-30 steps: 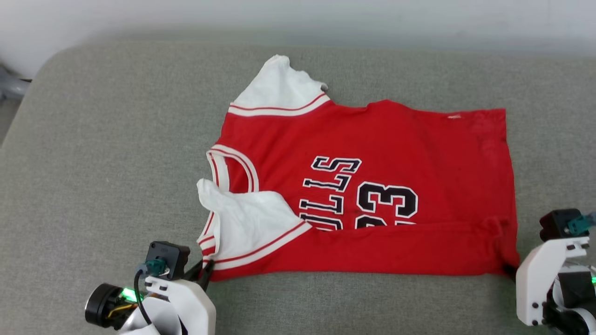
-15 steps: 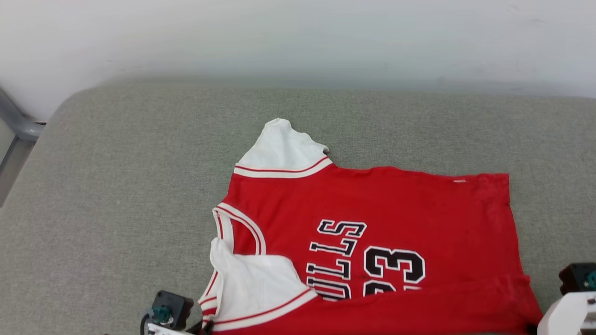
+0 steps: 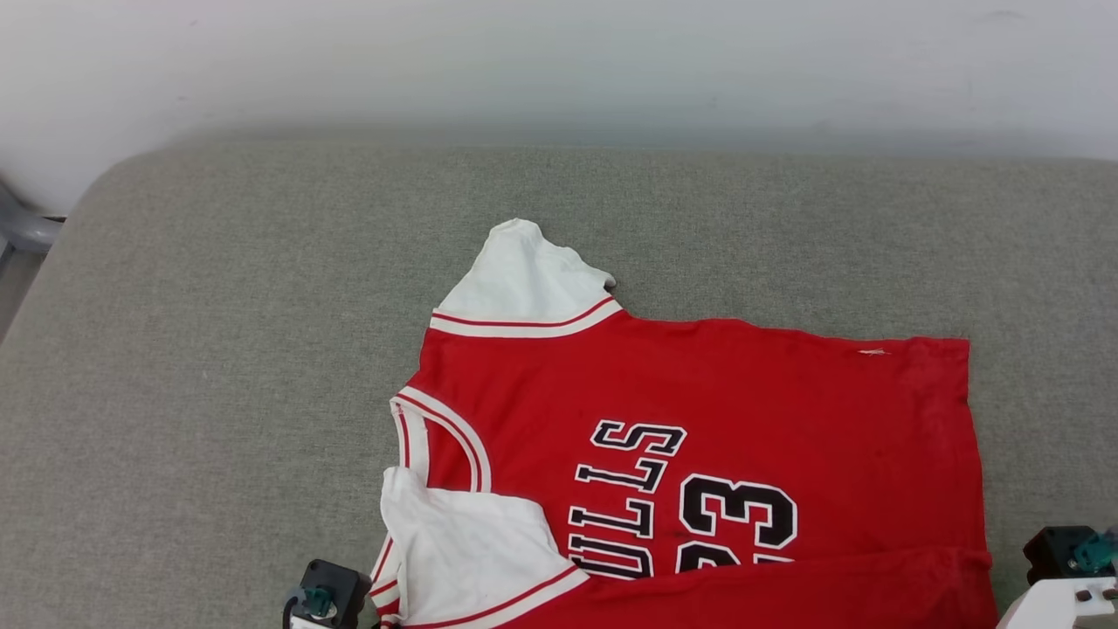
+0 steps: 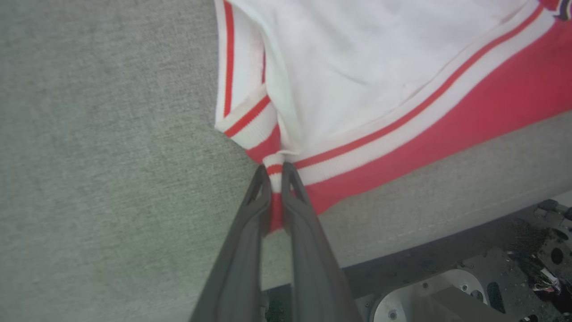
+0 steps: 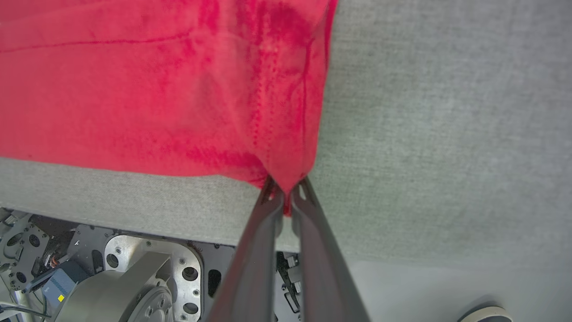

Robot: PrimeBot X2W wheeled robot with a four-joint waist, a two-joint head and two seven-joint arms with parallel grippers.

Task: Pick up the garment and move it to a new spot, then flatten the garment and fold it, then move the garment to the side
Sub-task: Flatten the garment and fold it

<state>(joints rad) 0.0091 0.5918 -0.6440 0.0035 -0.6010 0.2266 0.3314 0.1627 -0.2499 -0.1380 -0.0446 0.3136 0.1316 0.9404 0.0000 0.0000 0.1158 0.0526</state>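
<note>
The garment (image 3: pixel 699 411), a red jersey with white sleeves and black-white lettering, lies spread on the grey cushion. Its near edge is folded up over the lower part of the lettering. My left gripper (image 4: pixel 276 173) is shut on the striped trim at the garment's near left corner (image 4: pixel 268 152), beside the white sleeve (image 4: pixel 357 67). My right gripper (image 5: pixel 286 190) is shut on the red hem corner (image 5: pixel 286 170) at the near right. In the head view the two wrist blocks show at the bottom left (image 3: pixel 325 598) and bottom right (image 3: pixel 1070 555).
The grey cushion (image 3: pixel 218 367) stretches wide to the left and behind the garment, up to a white wall (image 3: pixel 559 61). Its front edge (image 5: pixel 134 210) is just below both grippers. Under that edge is my base (image 5: pixel 134 277). A grey frame part (image 3: pixel 22 229) stands at far left.
The head camera has tilted up, so the whole picture has slid down. Both grippers keep their hold on the near corners, and the garment lies much as before.
</note>
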